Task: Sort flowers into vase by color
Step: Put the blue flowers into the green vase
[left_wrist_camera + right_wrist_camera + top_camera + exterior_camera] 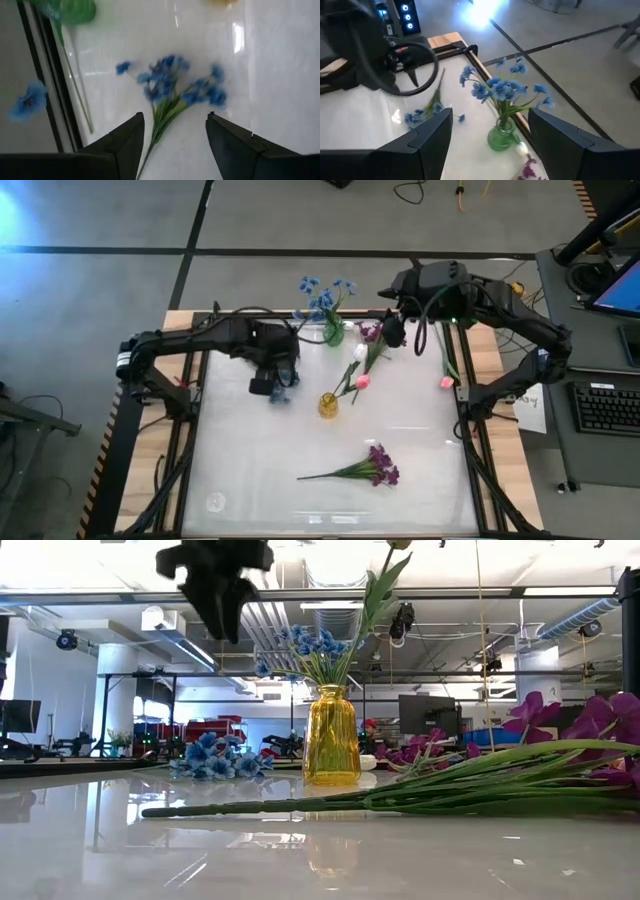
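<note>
A loose bunch of blue flowers (172, 90) lies flat on the white table, left of centre (284, 392). My left gripper (175, 120) hangs open above it, pointing steeply down; its fingers stand on either side of the stem without touching it. It shows high in the low view (215, 580). A green vase (501, 136) at the far edge holds blue flowers (320, 290). A yellow vase (328, 405) holds pink and white buds (360, 367). My right gripper (490, 120) is open in the air near the green vase (334, 333), with nothing in it.
A purple sprig (375, 466) lies near the table's front, its stem pointing left. More purple blossoms (370, 332) lie by the green vase. A pink bud (446, 382) lies by the right rail. Black frame rails (195, 410) border the table.
</note>
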Tool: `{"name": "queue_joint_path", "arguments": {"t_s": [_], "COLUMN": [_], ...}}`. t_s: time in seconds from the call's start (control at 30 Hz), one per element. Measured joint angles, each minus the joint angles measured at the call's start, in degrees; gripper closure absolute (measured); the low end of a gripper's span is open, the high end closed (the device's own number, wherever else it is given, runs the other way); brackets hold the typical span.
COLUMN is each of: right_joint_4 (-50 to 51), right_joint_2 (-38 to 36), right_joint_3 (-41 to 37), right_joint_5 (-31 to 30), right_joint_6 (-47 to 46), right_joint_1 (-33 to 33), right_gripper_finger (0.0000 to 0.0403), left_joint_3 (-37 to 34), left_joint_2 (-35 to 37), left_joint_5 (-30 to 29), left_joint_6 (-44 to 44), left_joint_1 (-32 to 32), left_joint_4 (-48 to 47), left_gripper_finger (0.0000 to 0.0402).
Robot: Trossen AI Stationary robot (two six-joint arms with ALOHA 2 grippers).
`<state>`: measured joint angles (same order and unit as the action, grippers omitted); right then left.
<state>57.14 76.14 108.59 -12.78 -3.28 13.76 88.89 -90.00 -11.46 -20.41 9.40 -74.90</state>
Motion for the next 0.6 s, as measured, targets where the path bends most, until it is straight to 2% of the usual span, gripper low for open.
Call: {"name": "queue_joint_path", "arguments": {"t_s": [0.27,0.6], "right_joint_4": [0.03,-0.43], "right_joint_2": [0.02,0.02], "right_joint_3": [-0.02,-0.09], "right_joint_5": [7.09,7.30], "right_joint_6": [2.02,-0.40], "right_joint_1": [6.05,9.67], "right_gripper_finger": [0.0154,0.0154], "left_joint_3": [-11.88,-27.26], "left_joint_2": [2.03,2.01], "left_joint_5": [3.32,3.02], "left_joint_6": [-6.86,-16.97], "left_joint_1": [9.50,14.46], "left_joint_4": [3.12,18.58], "left_gripper_finger": [0.0223,0.0190]}}
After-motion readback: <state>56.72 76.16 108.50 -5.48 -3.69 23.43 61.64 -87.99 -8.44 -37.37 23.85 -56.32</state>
